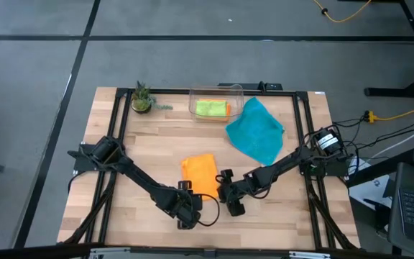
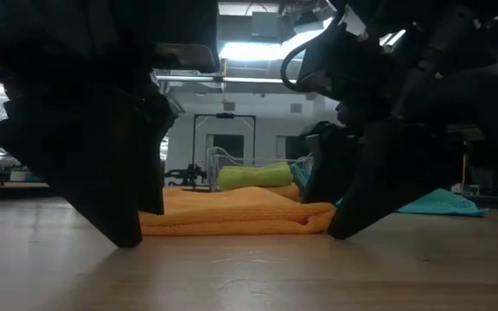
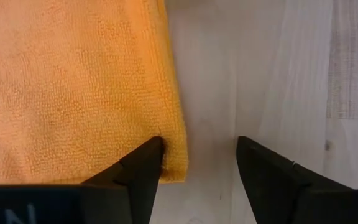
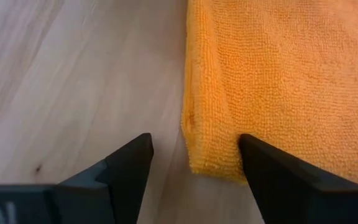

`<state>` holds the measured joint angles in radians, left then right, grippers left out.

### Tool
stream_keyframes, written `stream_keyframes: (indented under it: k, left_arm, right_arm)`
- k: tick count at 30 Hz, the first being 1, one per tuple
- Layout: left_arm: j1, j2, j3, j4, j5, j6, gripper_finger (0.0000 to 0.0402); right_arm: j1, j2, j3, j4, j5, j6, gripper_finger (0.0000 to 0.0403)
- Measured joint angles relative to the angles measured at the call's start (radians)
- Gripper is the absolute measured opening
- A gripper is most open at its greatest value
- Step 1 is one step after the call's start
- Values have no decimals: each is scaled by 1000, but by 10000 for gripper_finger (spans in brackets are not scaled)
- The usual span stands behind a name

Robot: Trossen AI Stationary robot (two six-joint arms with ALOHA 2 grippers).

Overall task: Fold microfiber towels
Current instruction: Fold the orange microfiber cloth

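A folded orange towel (image 1: pixel 200 175) lies flat on the wooden table, near its front. My left gripper (image 1: pixel 187 206) is open at the towel's near left corner (image 3: pixel 178 167). My right gripper (image 1: pixel 228 197) is open at its near right corner (image 4: pixel 209 163). Each gripper points down, with one finger over the towel and the other over bare wood. In the low view both grippers' fingertips (image 2: pixel 128 231) (image 2: pixel 344 226) reach down to table level at the two ends of the towel's near edge (image 2: pixel 236 226). A teal towel (image 1: pixel 256 131) lies spread at the back right. My left gripper has one fingertip (image 3: pixel 148 155) over the top of the orange towel just inside its corner, and the other fingertip (image 3: pixel 253 155) over bare wood. I cannot tell whether it touches the cloth. My right gripper stands the same way: one fingertip (image 4: pixel 257 152) over the towel's top by the corner, the other (image 4: pixel 135 152) over the wood. Whether it touches cannot be told.
A clear plastic bin (image 1: pixel 237 92) at the table's far middle holds a lime green towel (image 1: pixel 208 108) and a bit of orange cloth (image 1: pixel 227 109). A small potted plant (image 1: pixel 142 98) stands at the far left. Bare wood lies left of the orange towel.
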<state>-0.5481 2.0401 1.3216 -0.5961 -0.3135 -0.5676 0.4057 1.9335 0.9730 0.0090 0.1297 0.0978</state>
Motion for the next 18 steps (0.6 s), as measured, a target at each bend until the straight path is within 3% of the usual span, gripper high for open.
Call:
stream_keyframes:
  k: [18]
  left_arm:
    - [18, -7, -64, 48, -58, -6, 144]
  right_arm:
    - [1, 1, -1, -6, -5, 6, 182]
